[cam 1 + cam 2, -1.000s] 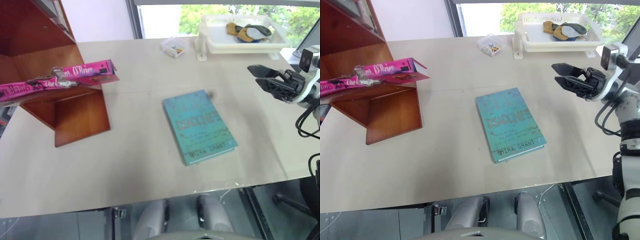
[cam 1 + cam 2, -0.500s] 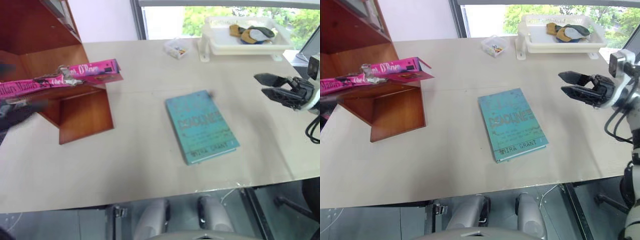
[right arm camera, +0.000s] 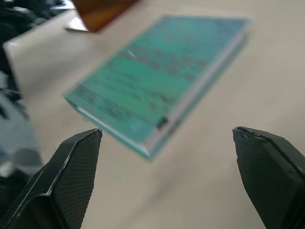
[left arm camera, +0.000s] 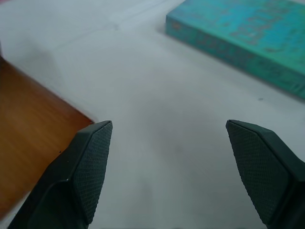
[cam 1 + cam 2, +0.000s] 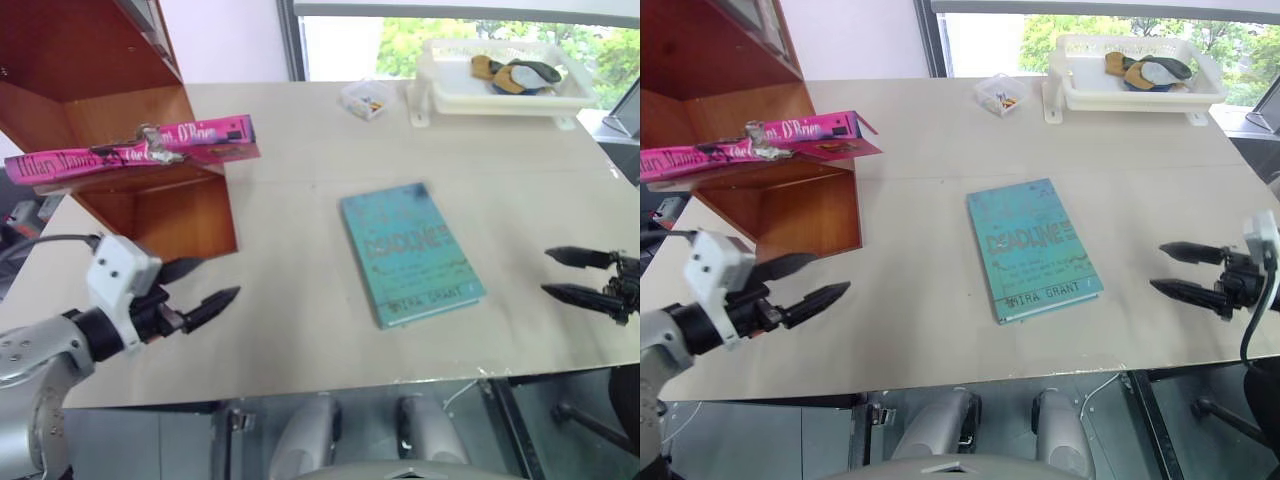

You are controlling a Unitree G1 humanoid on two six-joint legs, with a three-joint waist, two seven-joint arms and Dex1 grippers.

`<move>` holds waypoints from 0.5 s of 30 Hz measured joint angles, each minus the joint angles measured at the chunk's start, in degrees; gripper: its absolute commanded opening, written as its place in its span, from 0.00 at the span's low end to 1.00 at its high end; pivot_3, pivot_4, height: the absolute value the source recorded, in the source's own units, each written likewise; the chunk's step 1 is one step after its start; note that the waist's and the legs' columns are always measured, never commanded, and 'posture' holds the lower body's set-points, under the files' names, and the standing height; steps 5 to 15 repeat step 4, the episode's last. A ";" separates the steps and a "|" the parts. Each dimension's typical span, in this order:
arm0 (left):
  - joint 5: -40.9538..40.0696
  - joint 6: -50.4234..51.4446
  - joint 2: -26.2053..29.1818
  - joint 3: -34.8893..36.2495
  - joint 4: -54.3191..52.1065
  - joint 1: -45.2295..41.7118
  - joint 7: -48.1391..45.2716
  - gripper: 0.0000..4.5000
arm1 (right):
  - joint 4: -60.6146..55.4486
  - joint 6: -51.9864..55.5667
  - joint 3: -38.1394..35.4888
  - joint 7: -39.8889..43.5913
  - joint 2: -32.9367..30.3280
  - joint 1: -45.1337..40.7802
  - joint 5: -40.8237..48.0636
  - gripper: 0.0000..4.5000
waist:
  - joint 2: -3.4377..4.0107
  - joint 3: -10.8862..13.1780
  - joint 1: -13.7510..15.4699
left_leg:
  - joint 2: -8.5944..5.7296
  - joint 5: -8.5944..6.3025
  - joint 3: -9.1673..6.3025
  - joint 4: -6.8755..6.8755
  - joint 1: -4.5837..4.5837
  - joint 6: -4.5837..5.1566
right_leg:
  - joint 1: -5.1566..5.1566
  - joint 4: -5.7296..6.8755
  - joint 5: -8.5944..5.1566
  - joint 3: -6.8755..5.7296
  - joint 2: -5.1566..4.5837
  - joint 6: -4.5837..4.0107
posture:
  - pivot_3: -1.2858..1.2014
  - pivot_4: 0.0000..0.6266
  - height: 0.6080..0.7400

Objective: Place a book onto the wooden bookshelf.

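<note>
The pink book (image 5: 130, 157) lies flat on the lower board of the wooden bookshelf (image 5: 70, 70) at the table's far left, its lettered spine facing me and one end jutting past the shelf's side panel. My left gripper (image 5: 215, 282) hovers open and empty low over the table in front of the shelf, well below the book. In the left wrist view its fingers (image 4: 90, 162) stand wide apart over bare tabletop. At the table's right front, my right gripper (image 5: 546, 272) is open and empty too, pointing toward a teal book (image 5: 410, 250).
The teal book (image 3: 157, 81) lies flat mid-table between the two grippers. A white tray (image 5: 440, 85) holding several small items stands at the back right, with a small clear box (image 5: 365, 100) beside it. The table's front edge runs just below both grippers.
My left gripper has dropped into view from the shelf side to low over the table, empty. The right gripper has sunk and pulled back toward the front right. The pink book stays on the shelf.
</note>
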 measured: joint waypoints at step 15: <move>1.72 -7.28 0.68 -6.35 4.40 0.62 2.68 0.92 | 1.91 -6.77 -2.65 -2.90 0.27 3.22 -5.87 1.00 | 0.03 -0.22 0.00 | 0.02 0.00 0.07 -0.02 0.05 0.01 | 0.00 0.00 0.00 0.05 0.16 0.00 | 0.52 0.24 1.00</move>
